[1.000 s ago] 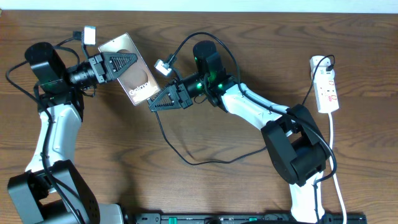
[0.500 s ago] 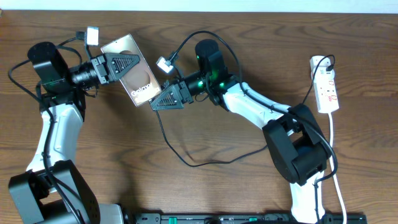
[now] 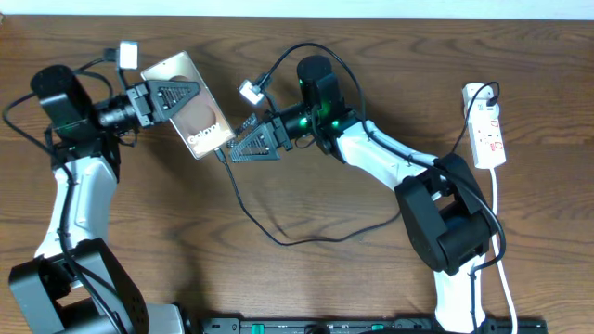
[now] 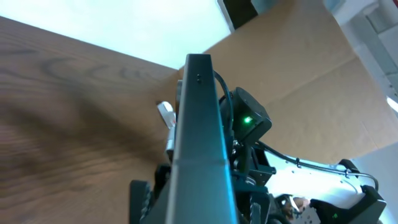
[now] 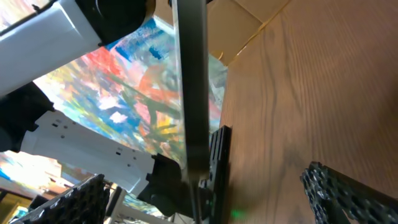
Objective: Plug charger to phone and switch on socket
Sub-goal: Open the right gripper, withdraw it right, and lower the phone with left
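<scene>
Your left pincer (image 3: 186, 95) is clenched on the slim brownish rectangular phone with white lettering (image 3: 204, 121), holding it up off the brown wooden surface (image 3: 278, 292) at the upper left, tilted with its lower short edge toward the right arm. Your right pincer (image 3: 237, 147) stands wide open just beside that edge, grasping nothing. In the right wrist view the phone's thin side sits between its spread fingers (image 5: 78, 196).

The long thin black charger cable (image 3: 311, 242) runs from that lower edge down in a loop across the surface and off to the right. The plug looks seated, but the joint is too small to confirm.

The move now is clearing off cleanly. Back the right pincer straight away along the phone's long axis, so neither finger catches the cable or levers the plug sideways. Hold the left grip firm and level. Then take the right arm to the long narrow white power strip with red markings (image 3: 489, 134), well apart at the far right, and press its switch squarely from above.
</scene>
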Motion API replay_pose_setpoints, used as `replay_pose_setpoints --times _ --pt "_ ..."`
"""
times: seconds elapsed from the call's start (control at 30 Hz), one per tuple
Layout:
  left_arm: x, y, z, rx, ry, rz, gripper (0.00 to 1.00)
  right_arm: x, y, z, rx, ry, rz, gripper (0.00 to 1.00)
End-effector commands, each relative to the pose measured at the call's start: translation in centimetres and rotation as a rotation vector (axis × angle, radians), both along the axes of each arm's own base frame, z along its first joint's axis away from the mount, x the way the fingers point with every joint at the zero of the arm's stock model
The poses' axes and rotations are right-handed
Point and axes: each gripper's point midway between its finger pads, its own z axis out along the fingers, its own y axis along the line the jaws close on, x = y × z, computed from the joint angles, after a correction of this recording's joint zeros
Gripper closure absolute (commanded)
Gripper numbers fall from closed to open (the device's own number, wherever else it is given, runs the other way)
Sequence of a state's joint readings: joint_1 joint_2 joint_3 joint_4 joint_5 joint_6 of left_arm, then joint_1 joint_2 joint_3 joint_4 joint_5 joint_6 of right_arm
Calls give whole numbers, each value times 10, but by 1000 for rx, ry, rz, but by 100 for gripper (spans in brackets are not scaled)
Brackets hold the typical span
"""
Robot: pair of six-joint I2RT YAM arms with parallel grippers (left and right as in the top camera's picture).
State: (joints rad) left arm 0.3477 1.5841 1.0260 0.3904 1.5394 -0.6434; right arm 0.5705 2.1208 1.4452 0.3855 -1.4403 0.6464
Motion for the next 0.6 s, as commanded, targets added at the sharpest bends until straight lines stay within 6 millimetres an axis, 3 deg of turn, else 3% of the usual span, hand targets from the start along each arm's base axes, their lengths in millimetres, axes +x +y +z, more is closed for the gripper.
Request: replay_pose_setpoints --times 0.0,0.2,0.43,0.57 --pt "2 16 -9 -5 38 64 93 11 -11 3 11 -7 -11 1" --pt "10 46 -68 21 268 289 93 24 -24 2 1 16 -39 1" --pt "-8 63 -142 183 541 457 93 31 -31 1 -2 22 -60 1" --pt "-22 67 -169 245 636 498 93 31 -31 1 -2 22 -60 1"
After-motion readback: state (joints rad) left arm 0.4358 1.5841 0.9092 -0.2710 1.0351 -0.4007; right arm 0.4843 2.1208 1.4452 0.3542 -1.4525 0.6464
